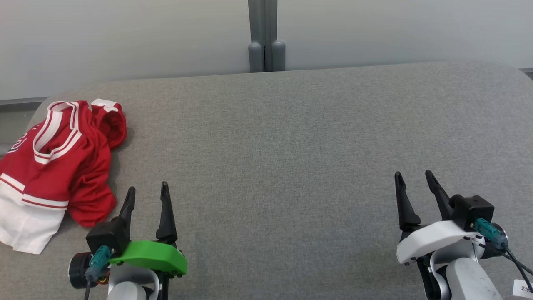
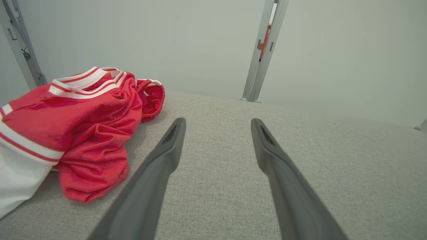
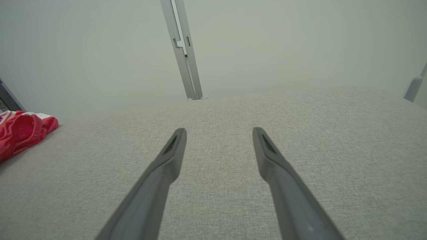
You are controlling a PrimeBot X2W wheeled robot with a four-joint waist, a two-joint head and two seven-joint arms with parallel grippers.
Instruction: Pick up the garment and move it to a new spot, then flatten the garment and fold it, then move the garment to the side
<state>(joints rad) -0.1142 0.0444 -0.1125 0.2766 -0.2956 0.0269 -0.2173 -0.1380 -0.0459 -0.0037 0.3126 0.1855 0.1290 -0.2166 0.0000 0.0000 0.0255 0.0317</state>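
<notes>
Currently | garment (image 1: 54,166): red, white-trimmed, crumpled | table (image 1: 291,146) left edge

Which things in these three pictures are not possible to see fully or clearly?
- Head view: the garment is cut off by the left edge.
- Head view: the white print on it is cut by that edge, unreadable.
- Left wrist view: its own folds hide the lower layers.
- Right wrist view: most of it lies beyond the left edge.
- Head view: the small label, bottom right, is cut off and too small to read.
</notes>
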